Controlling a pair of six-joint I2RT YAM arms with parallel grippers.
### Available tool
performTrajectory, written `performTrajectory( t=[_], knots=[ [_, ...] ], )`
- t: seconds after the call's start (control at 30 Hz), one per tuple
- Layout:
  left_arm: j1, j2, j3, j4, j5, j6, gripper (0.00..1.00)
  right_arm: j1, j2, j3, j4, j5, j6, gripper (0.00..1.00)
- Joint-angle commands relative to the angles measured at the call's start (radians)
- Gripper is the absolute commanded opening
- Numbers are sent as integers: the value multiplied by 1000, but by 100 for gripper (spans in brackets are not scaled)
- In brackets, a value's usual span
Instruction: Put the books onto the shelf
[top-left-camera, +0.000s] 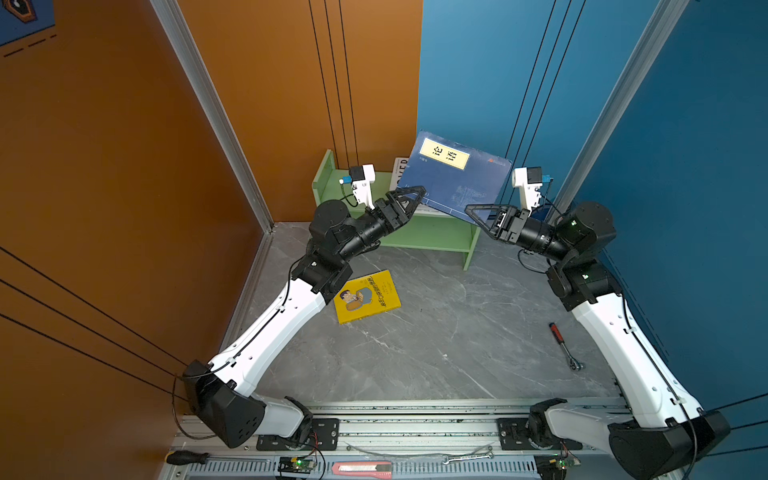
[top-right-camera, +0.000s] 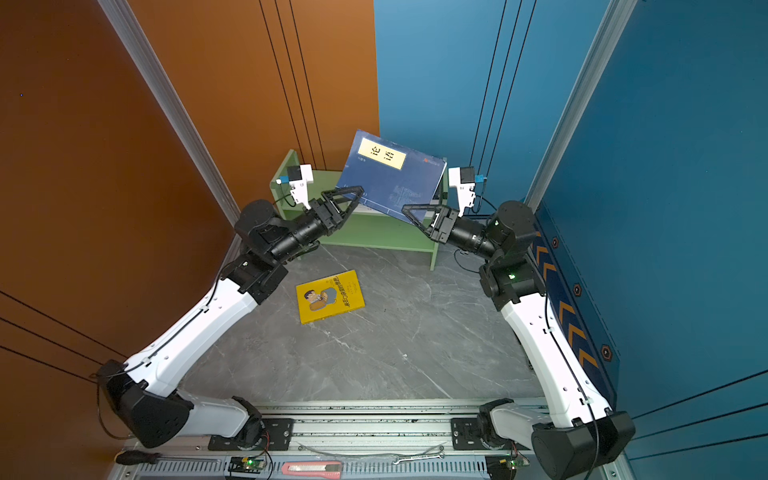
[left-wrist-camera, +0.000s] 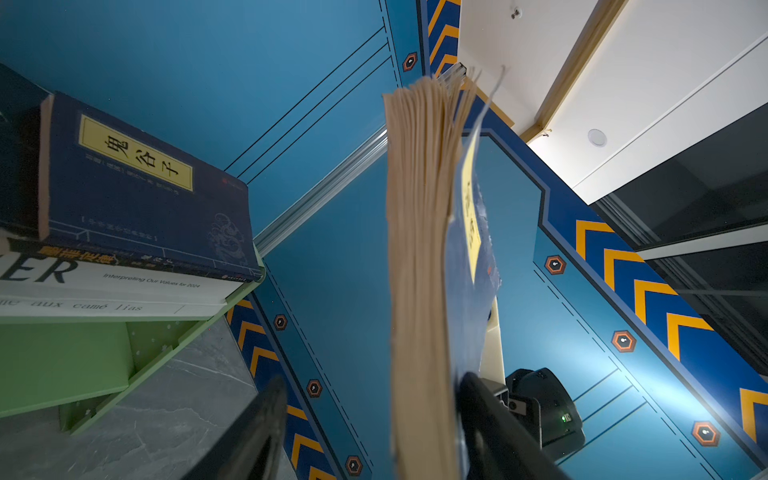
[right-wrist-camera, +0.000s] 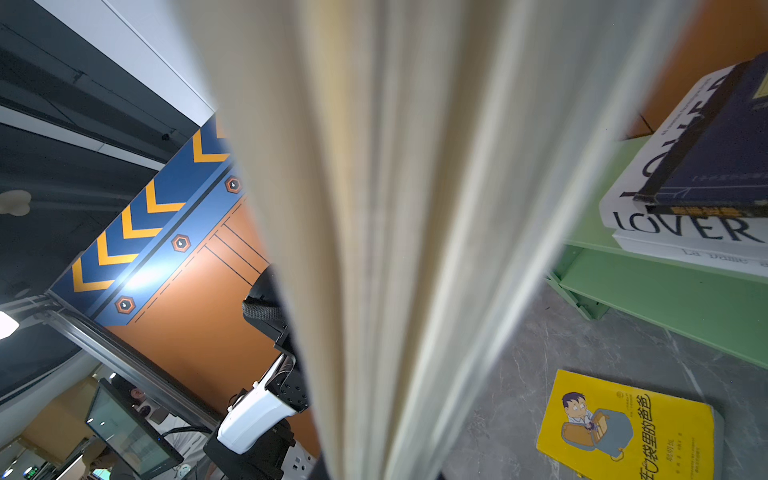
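- Two robot arms meet over a pale green shelf (top-left-camera: 436, 237) (top-right-camera: 374, 232) that stands at the back of a grey marble table (top-left-camera: 415, 353), against orange and blue walls.
- Between the arms is a navy book with a yellow label (top-left-camera: 457, 178) (top-right-camera: 390, 178), raised and tilted in the air above the shelf's top tier, cover facing up in both top views.
- The right gripper (top-left-camera: 471, 212) (top-right-camera: 407, 210) is clamped tight on the book's lower right corner. In its wrist view, blurred cream page edges fill the middle of the picture.
- The left gripper (top-left-camera: 417, 197) (top-right-camera: 357, 195) is at the book's lower left edge with its jaws partly apart.
- In the left wrist view one finger (left-wrist-camera: 490, 424) lies against the cover, and the other finger (left-wrist-camera: 257, 424) stands clear of the pages, with a gap between.
- Four books lie stacked flat on the shelf's top tier:
  - a second navy book (left-wrist-camera: 145, 199) on top
  - a black book with yellow characters (left-wrist-camera: 83, 257) under it
  - a white book lettered "LOVER" (left-wrist-camera: 124, 282) (right-wrist-camera: 681, 228)
  - another white book (left-wrist-camera: 104, 307) at the bottom
- One yellow cartoon-cover book (top-left-camera: 368, 297) (top-right-camera: 331, 296) (right-wrist-camera: 627, 428) lies flat on the table in front of the shelf, near the left arm and well apart from both grippers.
- A red-handled ratchet (top-left-camera: 565, 345) lies on the table by the right arm.
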Motion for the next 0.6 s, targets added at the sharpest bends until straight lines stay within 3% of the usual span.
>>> performTrajectory(
  t=[0.0, 0.17, 0.37, 0.57],
  knots=[
    [8, -13, -4, 45, 13, 12, 56, 10, -24, 47, -9, -30, -66, 12],
    [9, -62, -67, 43, -56, 64, 46, 12, -22, 46, -29, -36, -74, 12],
    [10, -64, -80, 48, -57, 79, 30, 16, -13, 52, -34, -48, -74, 12],
    [8, -57, -82, 89, -50, 75, 2, 15, -5, 53, -44, -26, -79, 13]
  ],
)
